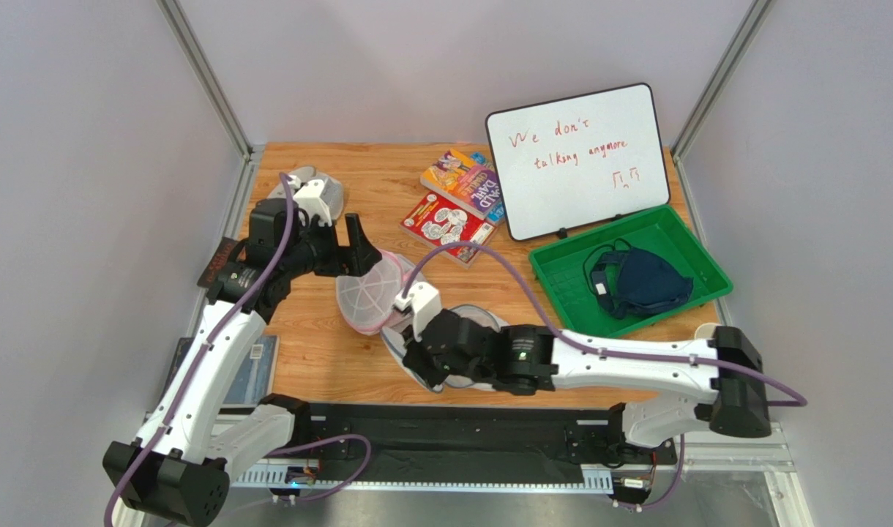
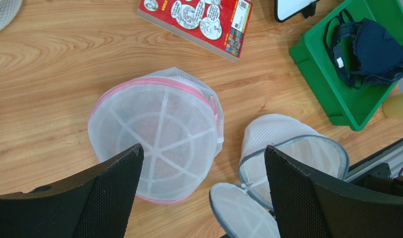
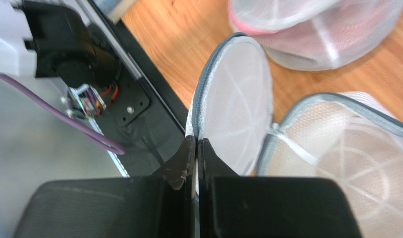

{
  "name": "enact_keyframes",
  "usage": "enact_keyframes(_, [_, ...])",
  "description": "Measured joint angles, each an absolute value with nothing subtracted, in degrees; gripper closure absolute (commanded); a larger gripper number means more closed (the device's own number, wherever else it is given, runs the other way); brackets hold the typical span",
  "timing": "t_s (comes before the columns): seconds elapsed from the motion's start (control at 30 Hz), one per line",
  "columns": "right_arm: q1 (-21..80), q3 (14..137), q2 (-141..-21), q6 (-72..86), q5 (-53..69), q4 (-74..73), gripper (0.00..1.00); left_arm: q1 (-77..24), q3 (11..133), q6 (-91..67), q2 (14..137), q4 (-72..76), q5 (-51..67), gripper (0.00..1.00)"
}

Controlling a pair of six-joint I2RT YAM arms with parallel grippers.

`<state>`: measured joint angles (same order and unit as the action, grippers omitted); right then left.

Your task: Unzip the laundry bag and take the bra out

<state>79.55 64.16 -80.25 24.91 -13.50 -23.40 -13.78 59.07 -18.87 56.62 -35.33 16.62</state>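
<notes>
The laundry bag (image 1: 478, 321) lies near the front middle of the table with its grey-blue rim unzipped. Its round lid (image 3: 233, 104) is flapped open beside the empty body (image 3: 347, 153). It also shows in the left wrist view (image 2: 288, 141). My right gripper (image 1: 415, 360) (image 3: 196, 141) is shut on the edge of the lid's rim. The dark navy bra (image 1: 638, 282) (image 2: 374, 49) lies in the green tray (image 1: 559, 288). My left gripper (image 1: 354, 246) (image 2: 203, 148) is open and empty, hovering above the pink-tinted mesh bag (image 1: 368, 296) (image 2: 154, 134).
A whiteboard (image 1: 577, 159) leans at the back right. A red comic book (image 1: 449, 223) (image 2: 198, 20) and a purple book (image 1: 464, 181) lie behind the bags. A beige-grey bag (image 1: 313, 192) sits at the back left. A flat book (image 1: 250, 376) lies at the left front edge.
</notes>
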Motion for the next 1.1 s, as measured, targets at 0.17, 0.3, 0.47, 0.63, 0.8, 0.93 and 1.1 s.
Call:
enact_keyframes(0.17, [72.6, 55.3, -69.9, 28.3, -11.0, -18.4, 1.0, -13.8, 59.6, -17.8, 56.6, -35.6, 17.2, 0.06])
enact_keyframes(0.3, [67.9, 48.4, -63.9, 30.4, -10.3, -17.4, 1.0, -15.0, 59.6, -17.4, 56.6, -35.9, 16.3, 0.07])
enact_keyframes(0.47, [65.6, 42.9, -57.9, 32.6, -11.3, -17.2, 1.0, -22.3, 59.5, -17.5, 57.4, -35.7, 13.9, 0.08])
enact_keyframes(0.63, [65.2, 40.2, -53.2, 34.8, -13.9, -17.3, 1.0, -28.8, 57.4, -19.2, 59.7, -32.6, 13.6, 0.09])
enact_keyframes(0.8, [65.1, 37.5, -49.3, 37.7, -17.3, -18.4, 1.0, -34.6, 53.7, -21.9, 62.8, -28.7, 13.4, 0.09])
enact_keyframes(0.93, [65.1, 36.6, -46.7, 39.3, -19.8, -20.7, 1.0, -38.7, 51.9, -24.0, 66.4, -25.1, 14.0, 0.09])
enact_keyframes(1.1, [65.1, 36.1, -43.6, 40.9, -22.6, -23.0, 0.99, -42.5, 51.4, -26.4, 71.2, -20.7, 14.7, 0.1])
